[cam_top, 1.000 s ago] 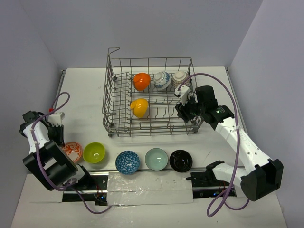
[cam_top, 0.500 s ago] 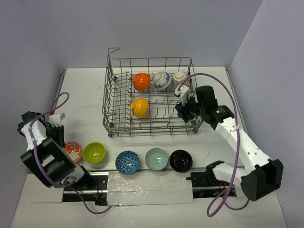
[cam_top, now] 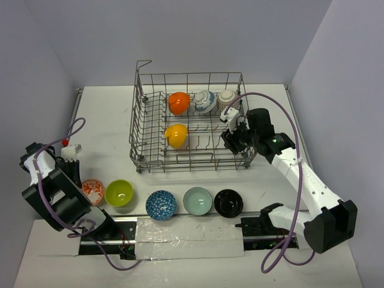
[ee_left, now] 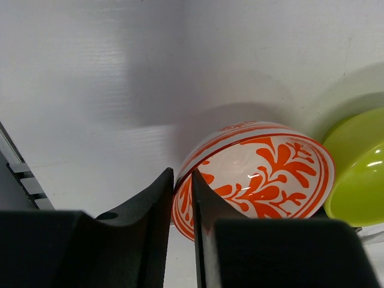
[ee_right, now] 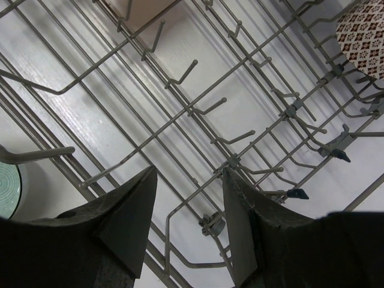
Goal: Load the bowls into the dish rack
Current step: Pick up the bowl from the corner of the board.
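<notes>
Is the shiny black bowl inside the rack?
No, the black bowl sits on the table in front of the dish rack, at the right end of the row of bowls.

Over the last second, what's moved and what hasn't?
The left arm shifted slightly left in the overhead view. The left gripper is closing on the rim of the red-and-white bowl, which barely shifted. The right gripper, open over the dish rack, and the lime bowl stayed put.
</notes>
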You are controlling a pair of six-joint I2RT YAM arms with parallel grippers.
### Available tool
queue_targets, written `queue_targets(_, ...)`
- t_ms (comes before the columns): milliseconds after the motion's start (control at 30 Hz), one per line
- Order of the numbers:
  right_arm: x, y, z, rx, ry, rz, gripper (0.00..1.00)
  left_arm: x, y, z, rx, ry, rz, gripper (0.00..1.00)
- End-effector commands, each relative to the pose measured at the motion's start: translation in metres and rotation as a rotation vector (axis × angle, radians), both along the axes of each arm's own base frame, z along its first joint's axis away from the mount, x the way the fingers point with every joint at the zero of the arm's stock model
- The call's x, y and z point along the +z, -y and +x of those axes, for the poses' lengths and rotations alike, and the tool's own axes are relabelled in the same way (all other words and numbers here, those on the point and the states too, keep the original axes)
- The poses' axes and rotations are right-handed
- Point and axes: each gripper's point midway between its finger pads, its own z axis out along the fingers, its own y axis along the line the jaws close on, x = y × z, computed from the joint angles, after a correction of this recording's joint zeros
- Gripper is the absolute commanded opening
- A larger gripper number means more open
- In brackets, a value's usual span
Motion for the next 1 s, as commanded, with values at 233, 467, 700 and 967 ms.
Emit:
queue_targets(233, -0.004, 0.003, 0.004, -0.004, 0.011, -0.019, 0.55, 0.006, -0.005, 0.006, -0.019, 0.025, -0.014, 0.18)
queue_targets(467, -0.002, 0.004, 0.004, -0.005, 0.018, -0.020, 0.55, 0.009, -0.007, 0.008, -0.012, 0.033, -0.008, 0.13)
queue_targets(700, -0.002, 0.004, 0.003, -0.006, 0.019, -0.018, 0.55, 0.010, -0.014, 0.010, 0.005, 0.043, 0.009, 0.01)
queue_targets(967, -0.003, 0.004, 0.004, -0.010, 0.016, -0.020, 0.56, 0.012, -0.016, 0.018, 0.023, 0.080, 0.010, 0.00)
